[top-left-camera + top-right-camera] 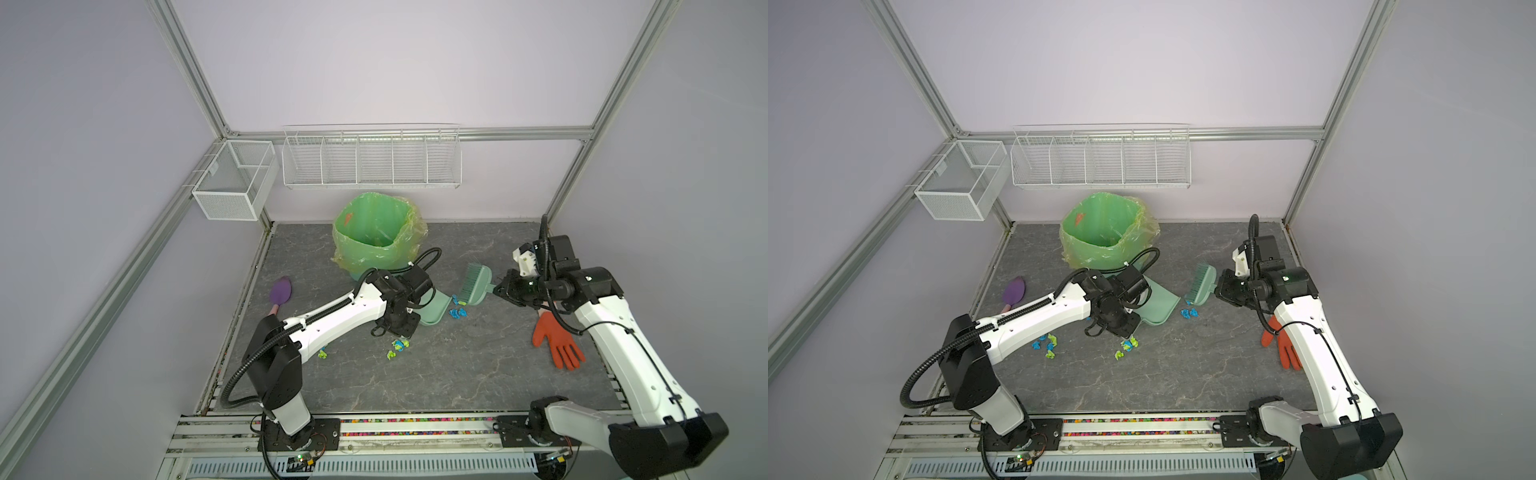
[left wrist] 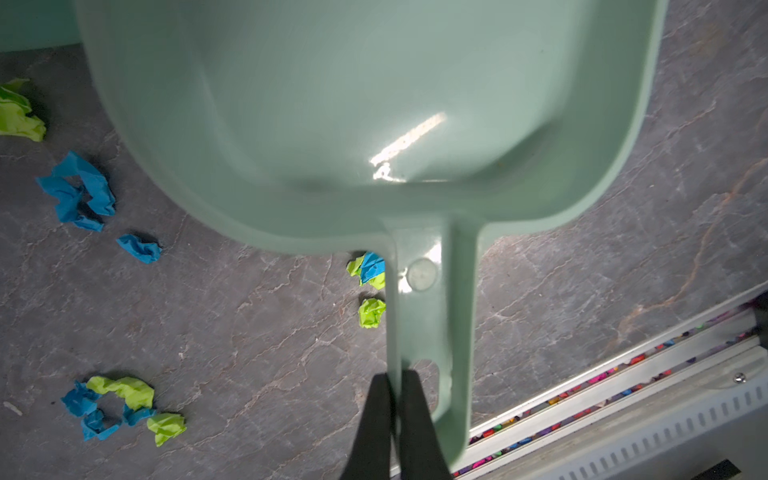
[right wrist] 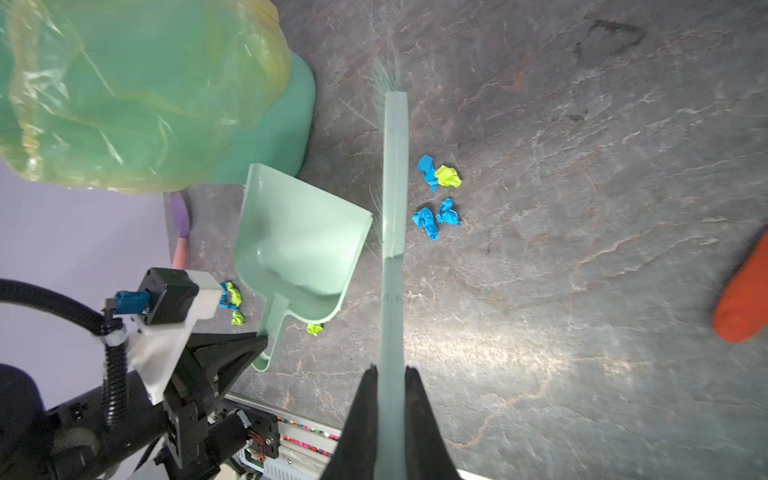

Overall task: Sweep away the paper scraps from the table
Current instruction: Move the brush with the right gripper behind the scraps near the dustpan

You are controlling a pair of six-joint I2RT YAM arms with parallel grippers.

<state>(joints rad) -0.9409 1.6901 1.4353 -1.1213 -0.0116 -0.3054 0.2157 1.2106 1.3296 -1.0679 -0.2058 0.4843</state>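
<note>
Where the left hand (image 2: 395,376) meets the dustpan (image 2: 353,104) handle, it's clamped on the handle's edge; the pan's front lip is cut off. The right hand (image 3: 390,370) is closed on the brush (image 3: 394,166) handle, bristles mostly hidden. Paper scraps (image 3: 426,222) lie on the bench (image 3: 582,249): one cluster just beside the brush, others near the pan handle, one partly hidden behind it. The orange glove (image 3: 744,299) is cut off.

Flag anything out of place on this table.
Blue and lime paper scraps lie scattered in clusters across the table, none in the dustpan. An orange glove and a purple utensil lie loose, unrelated to sweeping.
</note>
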